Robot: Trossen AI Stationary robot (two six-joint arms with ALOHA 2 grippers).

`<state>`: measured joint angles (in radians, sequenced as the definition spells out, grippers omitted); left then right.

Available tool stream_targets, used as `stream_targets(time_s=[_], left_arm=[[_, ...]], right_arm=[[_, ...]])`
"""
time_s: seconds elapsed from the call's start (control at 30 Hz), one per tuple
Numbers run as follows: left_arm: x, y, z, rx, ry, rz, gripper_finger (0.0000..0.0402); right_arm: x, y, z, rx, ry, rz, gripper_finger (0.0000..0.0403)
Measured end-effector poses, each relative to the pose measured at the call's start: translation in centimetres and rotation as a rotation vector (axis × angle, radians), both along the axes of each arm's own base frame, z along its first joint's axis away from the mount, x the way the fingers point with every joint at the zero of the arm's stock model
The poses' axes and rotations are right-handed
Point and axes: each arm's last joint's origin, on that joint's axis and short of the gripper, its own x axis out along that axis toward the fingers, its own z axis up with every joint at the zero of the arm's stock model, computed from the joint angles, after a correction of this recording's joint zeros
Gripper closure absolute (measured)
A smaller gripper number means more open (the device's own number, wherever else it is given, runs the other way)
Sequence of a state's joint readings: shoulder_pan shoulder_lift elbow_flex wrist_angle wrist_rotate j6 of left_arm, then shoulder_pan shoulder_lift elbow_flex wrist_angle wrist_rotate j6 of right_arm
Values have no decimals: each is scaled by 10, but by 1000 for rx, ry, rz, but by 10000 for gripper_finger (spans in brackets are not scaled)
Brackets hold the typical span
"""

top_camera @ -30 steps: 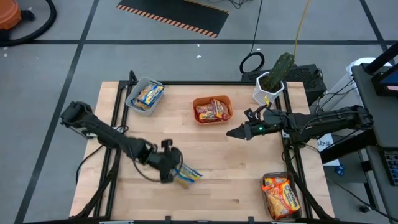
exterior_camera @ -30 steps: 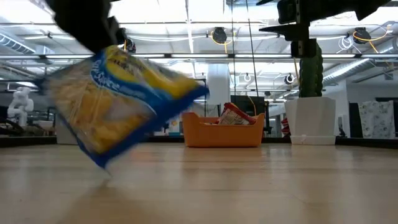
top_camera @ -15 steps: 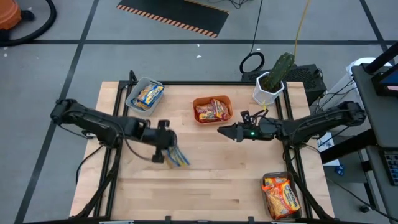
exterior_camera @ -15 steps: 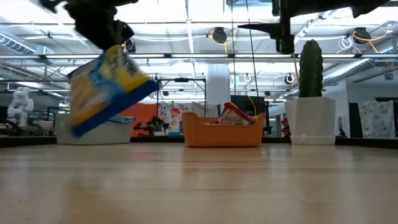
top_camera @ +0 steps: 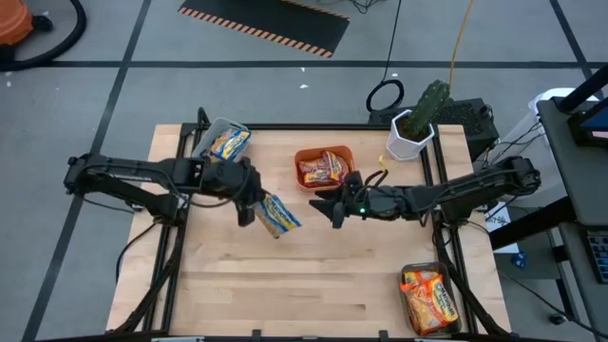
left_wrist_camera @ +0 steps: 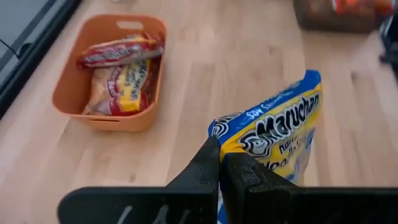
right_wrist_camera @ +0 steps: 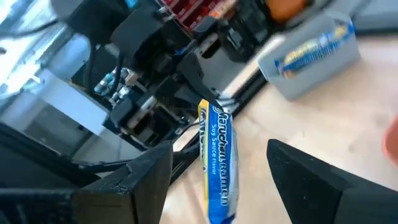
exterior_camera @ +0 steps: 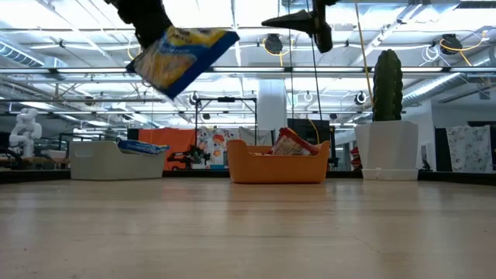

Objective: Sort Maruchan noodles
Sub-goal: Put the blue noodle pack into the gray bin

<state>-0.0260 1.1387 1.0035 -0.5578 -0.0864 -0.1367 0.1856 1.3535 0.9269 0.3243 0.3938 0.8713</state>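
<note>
My left gripper [top_camera: 251,197] [left_wrist_camera: 221,167] is shut on a yellow-blue Maruchan packet [top_camera: 276,215] [exterior_camera: 183,53], high over the middle of the table. My right gripper [top_camera: 330,206] [right_wrist_camera: 230,180] is open and empty. It hovers just right of the packet [right_wrist_camera: 217,160], facing it. More yellow-blue packets lie in the grey bin [top_camera: 220,144] [exterior_camera: 116,159]. Red-yellow ones lie in the orange bin [top_camera: 323,166] [left_wrist_camera: 112,68]. Orange ones lie in the clear bin [top_camera: 432,296]. My left gripper pinches the packet between its two shut fingers at one short sealed edge [left_wrist_camera: 227,144]. The packet is lifted clear of the table. It sticks out tilted beyond the fingertips, its free end [top_camera: 288,221] toward the table's right.
A white pot with a cactus [top_camera: 413,131] [exterior_camera: 387,147] stands at the far right corner. The three bins sit at the far left, far middle and near right. Bare wood [top_camera: 313,275] fills the near half of the table.
My left gripper has carried the packet from the near middle toward the far edge and upward; in the low view the packet has risen from just above the table to high above the bins. My right gripper has moved toward the table's left, closer to the packet.
</note>
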Motion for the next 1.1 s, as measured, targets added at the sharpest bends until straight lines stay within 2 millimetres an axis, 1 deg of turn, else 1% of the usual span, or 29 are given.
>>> stream_targets(time_s=[0.1,0.23,0.37,0.47,0.7,0.8,1.0,1.1], left_arm=[[-2,4,9,-22,-82,58,401],[-5,10,21,-33,-182,111,401],[-4,14,25,-58,-225,159,401],[-3,17,28,-83,-269,219,401],[2,26,39,-117,-427,362,401],[3,30,43,-114,-463,384,401],[3,32,47,-116,-511,390,401],[6,32,49,-121,-545,387,401]], right_arm=[[3,0,3,-90,-26,10,145],[1,-3,3,-132,-1,-15,121],[1,-7,2,-202,32,-6,95],[2,-8,2,-254,44,19,85],[0,-8,5,-279,38,23,83],[-2,-9,7,-296,36,25,83],[0,-20,7,-307,38,38,83],[1,-28,8,-307,37,11,83]])
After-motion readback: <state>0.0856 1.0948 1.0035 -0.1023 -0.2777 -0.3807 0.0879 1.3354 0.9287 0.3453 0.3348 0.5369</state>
